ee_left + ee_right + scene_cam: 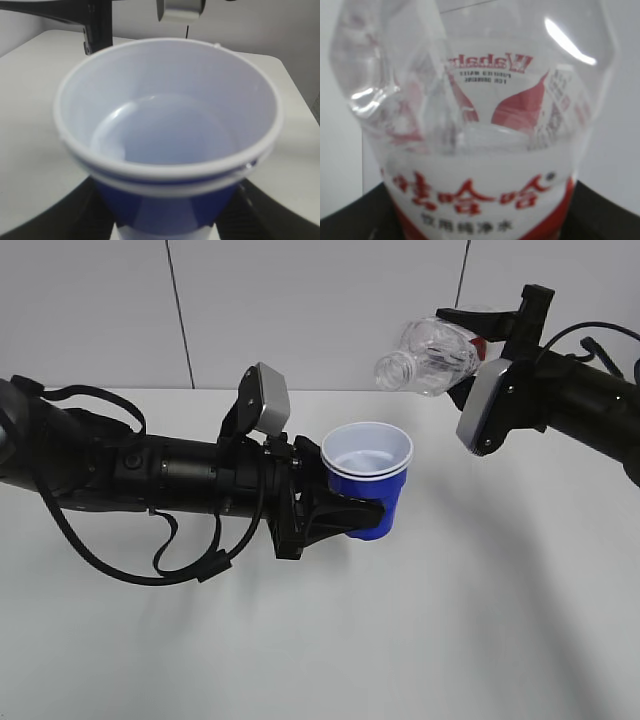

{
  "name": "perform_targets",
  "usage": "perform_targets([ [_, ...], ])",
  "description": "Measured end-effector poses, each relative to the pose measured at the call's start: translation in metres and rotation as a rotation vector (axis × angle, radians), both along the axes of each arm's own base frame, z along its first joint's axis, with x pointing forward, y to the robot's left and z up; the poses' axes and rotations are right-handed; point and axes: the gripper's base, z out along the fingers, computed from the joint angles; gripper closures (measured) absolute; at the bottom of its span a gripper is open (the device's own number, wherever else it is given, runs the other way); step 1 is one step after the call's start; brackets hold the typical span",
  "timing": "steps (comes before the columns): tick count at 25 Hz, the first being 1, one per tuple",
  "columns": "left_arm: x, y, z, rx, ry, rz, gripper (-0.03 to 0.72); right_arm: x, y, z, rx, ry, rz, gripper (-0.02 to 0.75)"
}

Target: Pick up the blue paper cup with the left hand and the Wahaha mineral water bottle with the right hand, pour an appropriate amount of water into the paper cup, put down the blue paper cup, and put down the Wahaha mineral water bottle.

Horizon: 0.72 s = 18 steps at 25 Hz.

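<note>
The blue paper cup (367, 472) hangs upright above the table, and my left gripper (358, 514) is shut on its lower body. In the left wrist view the cup (165, 115) fills the frame, white inside, with what looks like a little water at the bottom; black fingers (75, 217) press both sides, gripper (165, 222). The Wahaha mineral water bottle (432, 350) is tilted almost level, its capless mouth pointing left, up and to the right of the cup's rim. My right gripper (478, 346) is shut on its labelled body (480, 195). No stream shows between mouth and cup.
The white table (480, 600) spreads below both arms with nothing else on it in view. A pale panelled wall (300, 300) stands behind. Loose cables hang under the left arm (130, 475).
</note>
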Motion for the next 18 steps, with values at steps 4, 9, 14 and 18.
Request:
perform_targets([
  [4, 0.0000, 0.0000, 0.0000, 0.000, 0.000, 0.000, 0.263, -0.0006, 0.0008, -0.0004, -0.030, -0.019, 0.010, 0.305],
  [9, 0.0000, 0.0000, 0.0000, 0.000, 0.000, 0.000, 0.263, -0.0019, 0.0023, 0.0001, -0.045, -0.038, 0.030, 0.305],
  [14, -0.0001, -0.0001, 0.0002, -0.002, 0.000, -0.001, 0.263, -0.0027, 0.0033, 0.0004, -0.063, -0.058, 0.043, 0.305],
  [18, -0.0015, -0.0006, 0.0019, -0.022, 0.001, -0.016, 0.263, -0.0029, 0.0035, 0.0003, -0.079, -0.068, 0.046, 0.305],
])
